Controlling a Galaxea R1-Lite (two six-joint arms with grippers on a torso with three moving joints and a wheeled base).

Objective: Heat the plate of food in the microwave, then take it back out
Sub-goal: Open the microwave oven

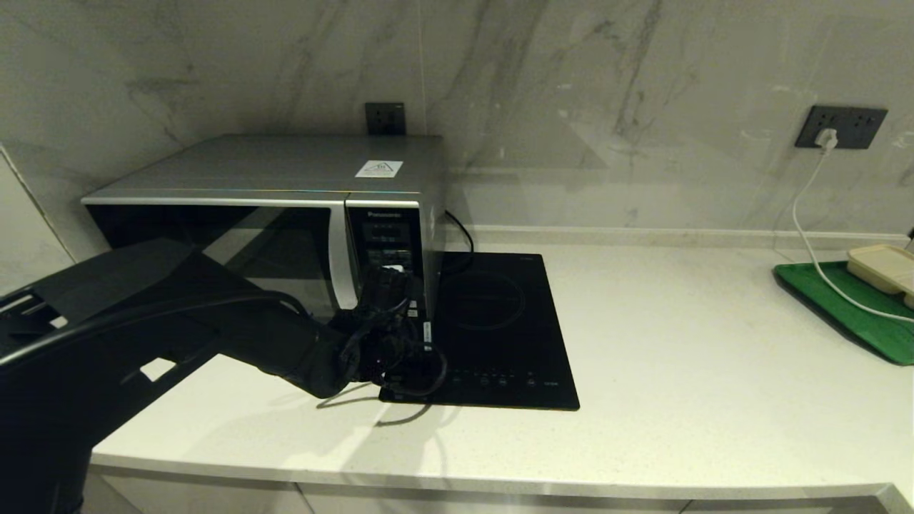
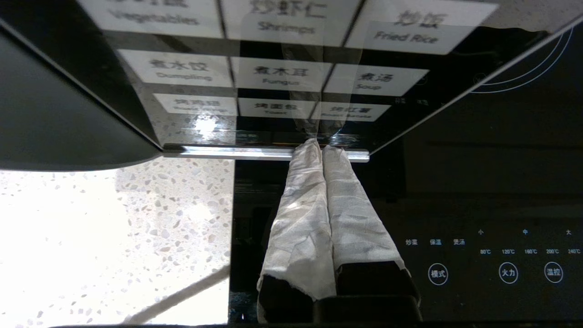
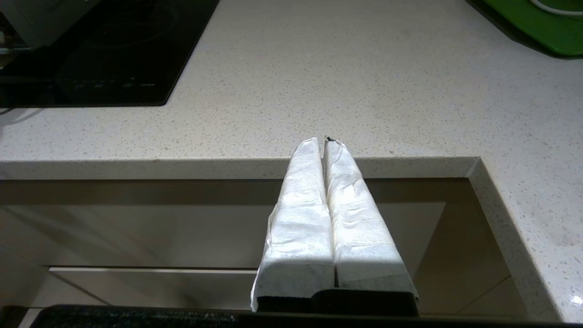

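Observation:
The silver-grey microwave (image 1: 271,178) stands at the back left of the counter, its dark glass door (image 1: 214,243) closed beside the silver handle strip (image 1: 341,257). The plate of food is hidden from every view. My left gripper (image 1: 389,275) is shut with nothing between its white-wrapped fingers. Its tips (image 2: 321,146) rest against the bottom edge of the button panel (image 2: 273,73), just under the lowest row of labelled buttons. My right gripper (image 3: 324,141) is shut and empty, parked low in front of the counter's front edge, out of the head view.
A flat black induction hob (image 1: 500,328) lies right of the microwave, under my left wrist. At the far right a green tray (image 1: 850,314) carries a beige tray (image 1: 882,265). A white cable (image 1: 807,235) runs down from the wall socket (image 1: 841,127).

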